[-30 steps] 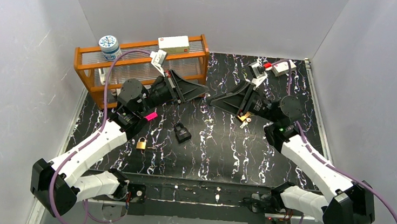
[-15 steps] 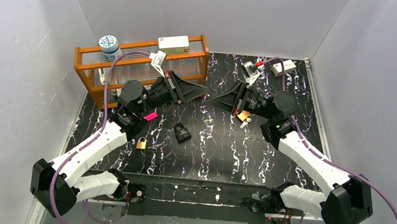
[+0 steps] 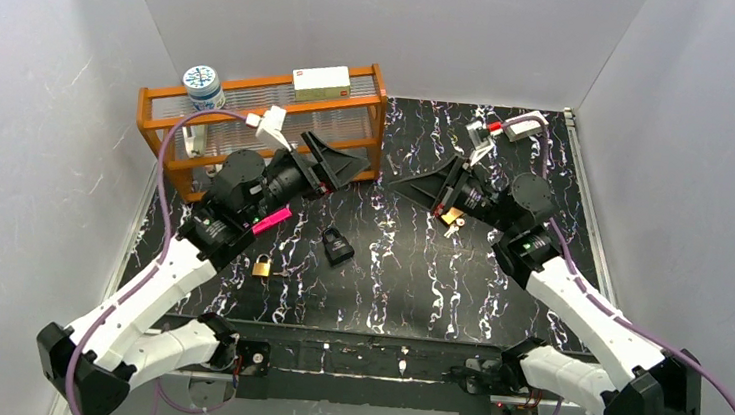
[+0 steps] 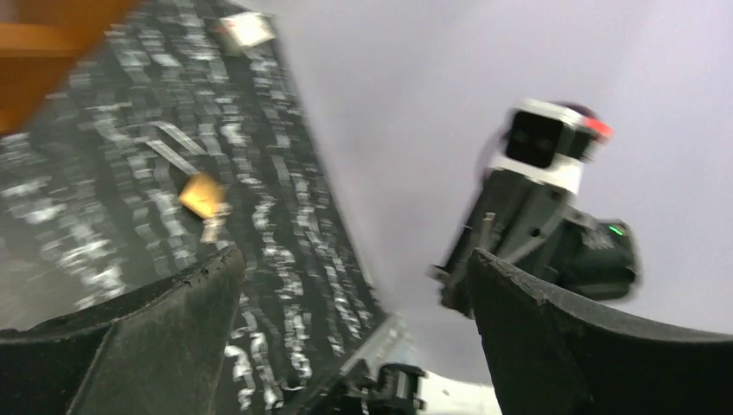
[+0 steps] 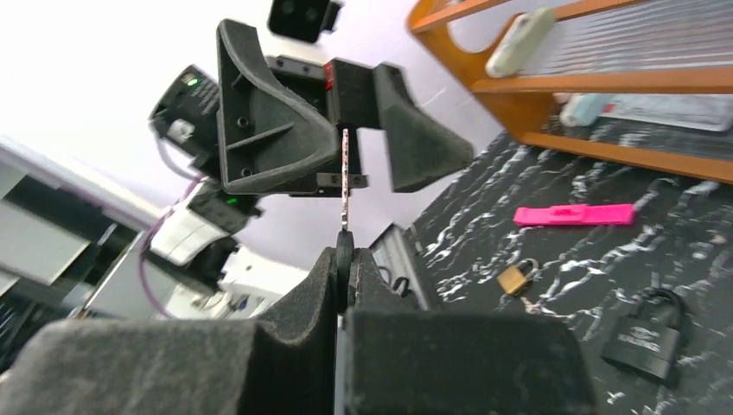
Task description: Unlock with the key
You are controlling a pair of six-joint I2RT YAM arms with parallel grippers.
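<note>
In right hand (image 5: pixel 346 256): key (image 5: pixel 345 181) pinched (blade outward).

I count three padlocks on the bench (image 3: pixel 386 299): one black padlock (image 3: pixel 338 246) in front of the rack (image 3: pixel 250 83), one brass padlock (image 3: pixel 262 266) further out in front of it, and a second brass padlock (image 3: pixel 451 216) off to the rack's right. I see several keys (image 5: pixel 345 177). One pink strip (image 3: pixel 272 219) lies just before the rack. On top of the rack I make out one round tin (image 3: pixel 201 83) and one box (image 3: pixel 320 81).
</note>
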